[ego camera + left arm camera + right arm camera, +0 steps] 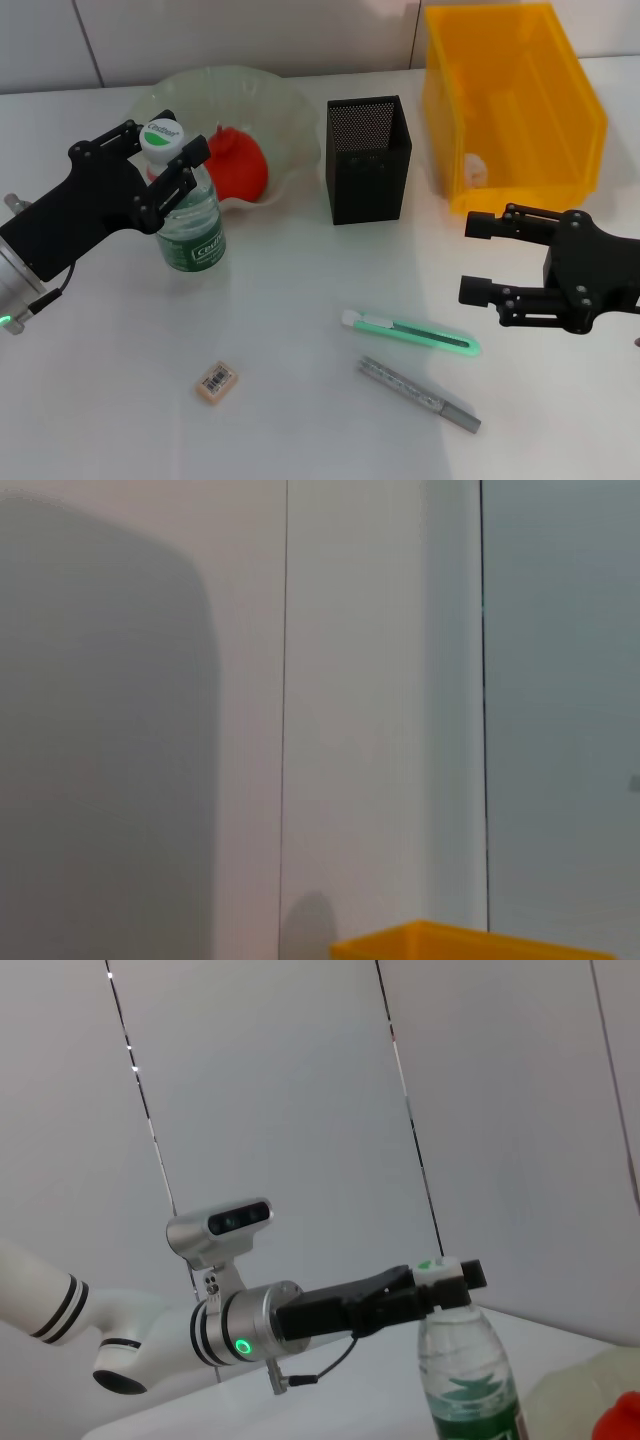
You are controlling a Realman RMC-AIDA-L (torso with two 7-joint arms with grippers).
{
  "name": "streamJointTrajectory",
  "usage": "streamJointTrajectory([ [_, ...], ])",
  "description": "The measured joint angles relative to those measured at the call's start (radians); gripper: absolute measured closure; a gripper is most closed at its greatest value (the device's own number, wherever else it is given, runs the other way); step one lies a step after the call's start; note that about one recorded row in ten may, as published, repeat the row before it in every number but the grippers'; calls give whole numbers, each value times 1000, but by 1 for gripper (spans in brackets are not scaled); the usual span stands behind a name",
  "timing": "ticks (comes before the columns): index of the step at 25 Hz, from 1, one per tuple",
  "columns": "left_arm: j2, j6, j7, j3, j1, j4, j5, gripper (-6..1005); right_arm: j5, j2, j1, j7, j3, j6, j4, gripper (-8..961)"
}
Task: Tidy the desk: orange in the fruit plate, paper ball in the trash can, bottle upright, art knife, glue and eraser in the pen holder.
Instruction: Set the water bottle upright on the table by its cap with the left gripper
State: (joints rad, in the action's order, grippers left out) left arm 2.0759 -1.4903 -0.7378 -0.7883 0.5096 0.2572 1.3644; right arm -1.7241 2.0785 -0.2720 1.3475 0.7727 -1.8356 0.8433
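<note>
The clear bottle (192, 225) with a green label is held upright in front of the fruit plate (290, 110). My left gripper (163, 148) is shut on its white cap and neck; the right wrist view also shows this gripper (440, 1282) on the bottle (470, 1385). The orange (240, 165) lies in the fruit plate. The paper ball (476, 170) lies in the yellow trash can (520, 100). The green art knife (410, 334), the grey glue stick (420, 395) and the eraser (216, 383) lie on the table. My right gripper (468, 258) is open and empty, right of the knife.
The black mesh pen holder (367, 160) stands between the fruit plate and the trash can. The left wrist view shows only the wall and an edge of the yellow trash can (470, 945). The wall runs behind the table.
</note>
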Motion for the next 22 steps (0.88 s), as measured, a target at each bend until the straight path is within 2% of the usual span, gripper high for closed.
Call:
streamJointTrajectory([
  [8, 1, 36, 0, 3, 0, -11, -2, 566, -6, -2, -29, -1, -1, 2, -13, 163],
  [19, 3, 35, 14, 3, -12, -32, -19, 538, -9, -3, -30, -2, -1, 3, -13, 163],
  [22, 3, 32, 37, 3, -12, -35, -27, 372, -9, -3, -28, -9, 0, 3, -15, 163],
])
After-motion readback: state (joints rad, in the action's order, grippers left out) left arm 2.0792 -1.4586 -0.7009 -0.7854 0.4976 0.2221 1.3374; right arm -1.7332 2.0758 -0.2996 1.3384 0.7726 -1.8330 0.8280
